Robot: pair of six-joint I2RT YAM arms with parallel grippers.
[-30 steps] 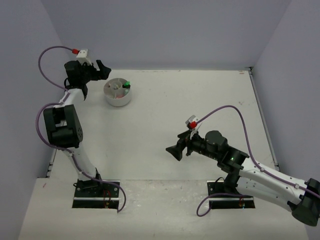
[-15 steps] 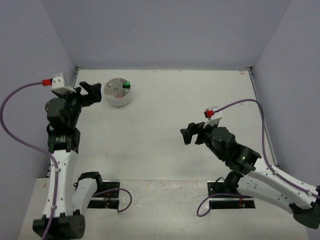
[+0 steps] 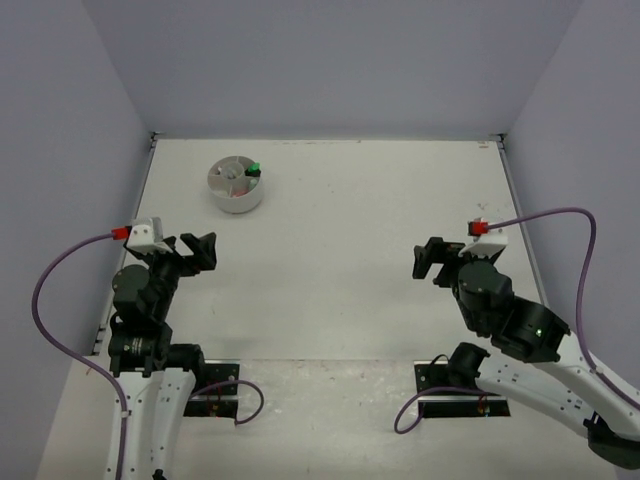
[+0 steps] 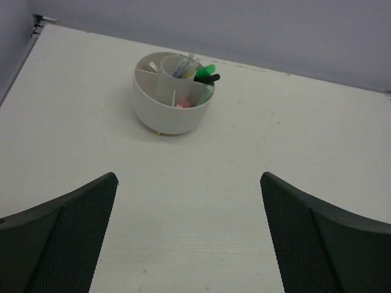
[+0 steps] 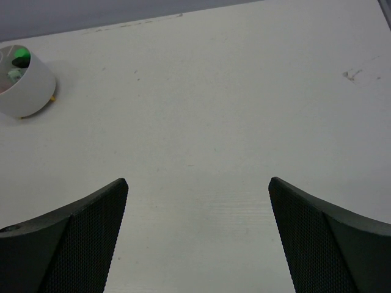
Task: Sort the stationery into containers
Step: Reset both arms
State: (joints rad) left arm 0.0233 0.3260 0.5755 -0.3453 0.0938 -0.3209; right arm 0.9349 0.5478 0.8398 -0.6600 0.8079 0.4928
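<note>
The white round container stands at the far left of the table, divided inside into compartments. Stationery stands in it: a green-capped highlighter, thin pens and a pink eraser. In the right wrist view the container sits at the left edge. My left gripper hovers open near the front left, well short of the container, with nothing between its fingers. On the right side of the table, my right gripper is open over bare table, far from the container, fingers wide apart.
Grey walls close the table on the back and both sides. A raised rail runs along the right edge. Purple cables loop off both wrists. A small yellow bit shows at the container's foot.
The left arm has drawn back toward the near edge. The left gripper left the spot beside the container. The right gripper swung from the middle to the right. Both stayed open.
</note>
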